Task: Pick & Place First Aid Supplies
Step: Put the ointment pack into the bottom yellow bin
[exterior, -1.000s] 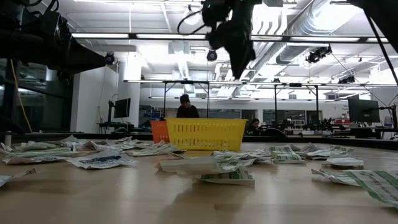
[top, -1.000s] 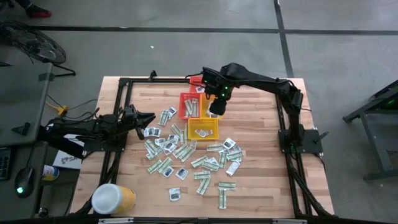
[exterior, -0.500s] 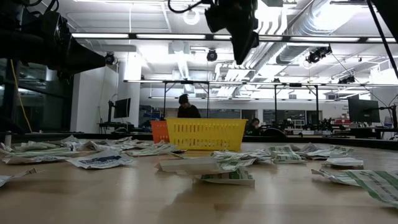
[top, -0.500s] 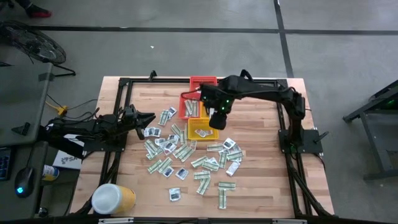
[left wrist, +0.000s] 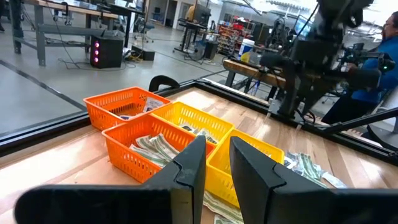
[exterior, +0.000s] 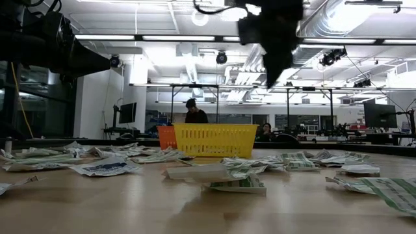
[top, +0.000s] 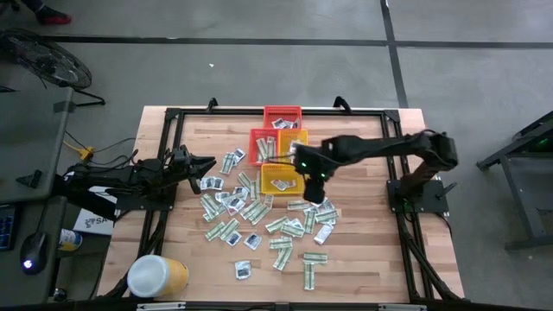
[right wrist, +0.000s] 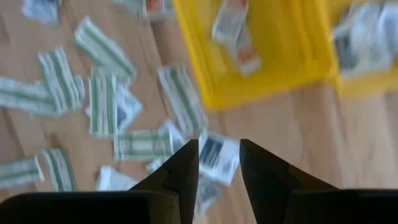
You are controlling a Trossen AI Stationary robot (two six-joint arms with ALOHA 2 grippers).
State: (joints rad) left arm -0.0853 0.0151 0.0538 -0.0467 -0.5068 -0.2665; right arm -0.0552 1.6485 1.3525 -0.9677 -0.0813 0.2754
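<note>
Several first aid packets (top: 259, 216) lie flat and scattered on the wooden table, pale green-and-white strips (right wrist: 102, 50) and white squares with dark blue marks (right wrist: 214, 152). More lie in the small baskets. My right gripper (top: 315, 186) hangs open and holding nothing above the packets, just near of the nearer yellow basket (top: 282, 179). In the low view the right gripper (exterior: 270, 71) points down, high above the table. My left gripper (top: 207, 164) waits open at the table's left, aimed at the baskets, and its fingers (left wrist: 193, 162) hold nothing.
A red basket (top: 282, 117), an orange one (top: 262, 147) and two yellow ones (top: 295, 141) cluster at the far middle. A big yellow tub with a white lid (top: 155, 276) lies at the near left corner. A black frame (top: 173, 117) runs around the table. People show in the room behind.
My right gripper has swung from above the far baskets toward the table's near edge and somewhat right, past the nearer yellow basket, and now hangs over the loose packets. The left arm has kept still, and no packet on the table has visibly moved.
</note>
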